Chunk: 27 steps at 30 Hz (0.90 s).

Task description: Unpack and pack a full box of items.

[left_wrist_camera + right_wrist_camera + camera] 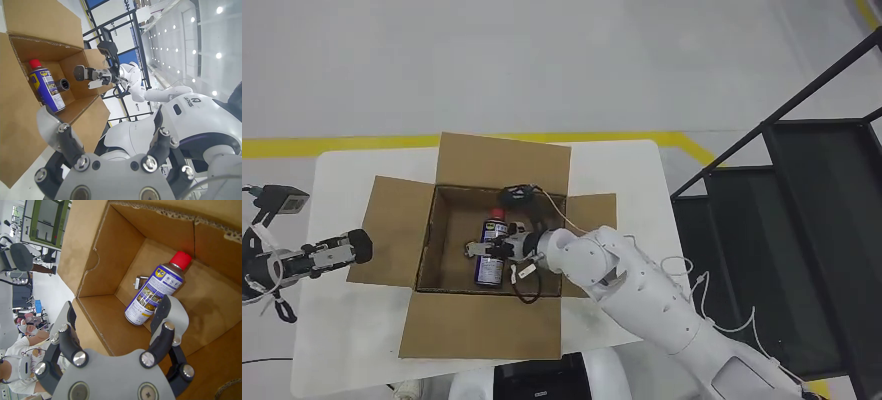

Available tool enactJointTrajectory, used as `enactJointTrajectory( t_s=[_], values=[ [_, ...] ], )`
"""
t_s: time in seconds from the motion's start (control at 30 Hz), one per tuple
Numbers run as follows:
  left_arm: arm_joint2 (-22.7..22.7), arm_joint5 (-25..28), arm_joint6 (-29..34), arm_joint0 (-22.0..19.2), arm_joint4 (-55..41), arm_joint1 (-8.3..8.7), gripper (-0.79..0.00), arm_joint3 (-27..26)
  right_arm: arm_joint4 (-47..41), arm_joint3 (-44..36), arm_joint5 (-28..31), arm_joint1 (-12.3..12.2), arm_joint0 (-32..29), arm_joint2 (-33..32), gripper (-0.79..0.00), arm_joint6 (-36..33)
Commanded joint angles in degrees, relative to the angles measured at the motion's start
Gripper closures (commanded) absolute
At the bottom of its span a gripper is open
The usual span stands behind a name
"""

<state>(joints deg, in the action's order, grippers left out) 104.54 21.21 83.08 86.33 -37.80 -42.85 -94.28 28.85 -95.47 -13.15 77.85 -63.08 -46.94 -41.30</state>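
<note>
Spray can (157,289) lies in box (117,256) — metal part (139,281) half-hidden behind it.

I read bright, even light from overhead. Round ceiling lamps (218,55) glare white in the left wrist view. The table (352,320) is nearly washed out in the top view. The box (113,256) is darker inside than on its flaps, with a faint sheen on the can (157,287). Both wrist views bend straight lines at their edges.
</note>
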Motion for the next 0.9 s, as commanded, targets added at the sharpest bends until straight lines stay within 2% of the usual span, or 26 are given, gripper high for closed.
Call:
enactJointTrajectory(
  t_s=[0.0,0.7,0.77,0.87],
  values=[
    [0.0,0.0,0.0,0.0,0.0,0.0,-0.785,0.0,-0.71,0.18,-1.83,0.32,0.07,0.36,-0.785,1.42],
    [0.0,0.0,0.0,0.0,0.0,0.0,-0.785,0.0,-0.6,0.29,-1.86,0.32,-0.07,0.42,-0.785,1.54],
    [0.0,0.0,0.0,0.0,0.0,0.0,-0.785,0.0,1.12,0.49,-3.43,0.44,-0.11,1.98,-0.785,0.0],
    [0.0,0.0,0.0,0.0,0.0,0.0,-0.785,0.0,0.97,-0.36,-10.3,0.97,0.88,3.26,-0.785,-3.38]
  ],
)
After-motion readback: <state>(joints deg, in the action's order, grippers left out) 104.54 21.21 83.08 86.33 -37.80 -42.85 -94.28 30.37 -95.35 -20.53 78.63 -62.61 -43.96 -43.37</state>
